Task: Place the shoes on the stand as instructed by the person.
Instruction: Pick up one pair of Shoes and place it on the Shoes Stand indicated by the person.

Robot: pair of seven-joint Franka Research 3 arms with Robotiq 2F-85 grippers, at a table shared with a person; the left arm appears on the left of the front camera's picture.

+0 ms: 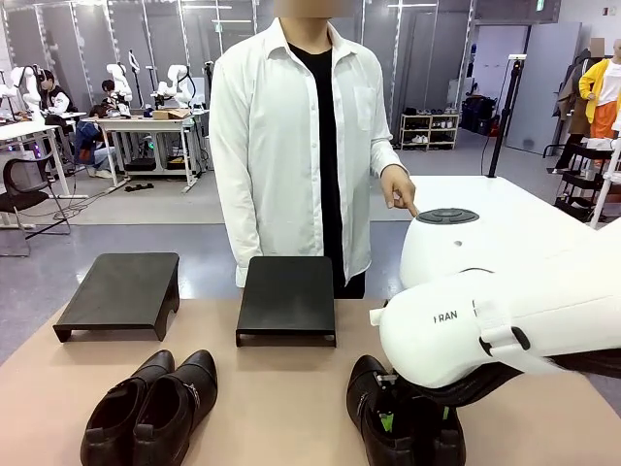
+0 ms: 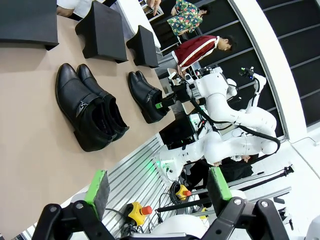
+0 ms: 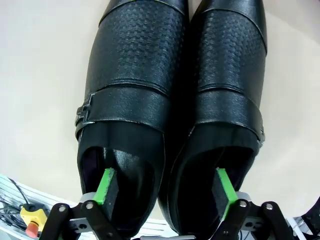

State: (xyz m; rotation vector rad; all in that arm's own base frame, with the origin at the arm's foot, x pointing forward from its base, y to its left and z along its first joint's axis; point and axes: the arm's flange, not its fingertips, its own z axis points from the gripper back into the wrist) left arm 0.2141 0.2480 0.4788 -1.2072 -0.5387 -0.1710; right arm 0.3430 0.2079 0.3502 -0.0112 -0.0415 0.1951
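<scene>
One pair of glossy black shoes point(image 1: 150, 408) lies at the front left of the table. The other pair point(image 3: 170, 100) lies at the front right, under my right arm. My right gripper point(image 3: 164, 187) reaches down into this pair, one green-padded finger in each shoe's opening. The shoes' inner sides stand between the fingers, which are still apart from them. My left gripper point(image 2: 159, 186) hangs open in the air, off the table, holding nothing. The person point(image 1: 291, 146) stands at the far side, with one hand point(image 1: 400, 194) pointing a finger down to the right.
A black stand point(image 1: 116, 291) sits at the back left and a second stand point(image 1: 286, 296) at the back middle. The left wrist view shows a third stand point(image 2: 142, 45) farther along. My right arm's white body point(image 1: 505, 301) covers the table's right side.
</scene>
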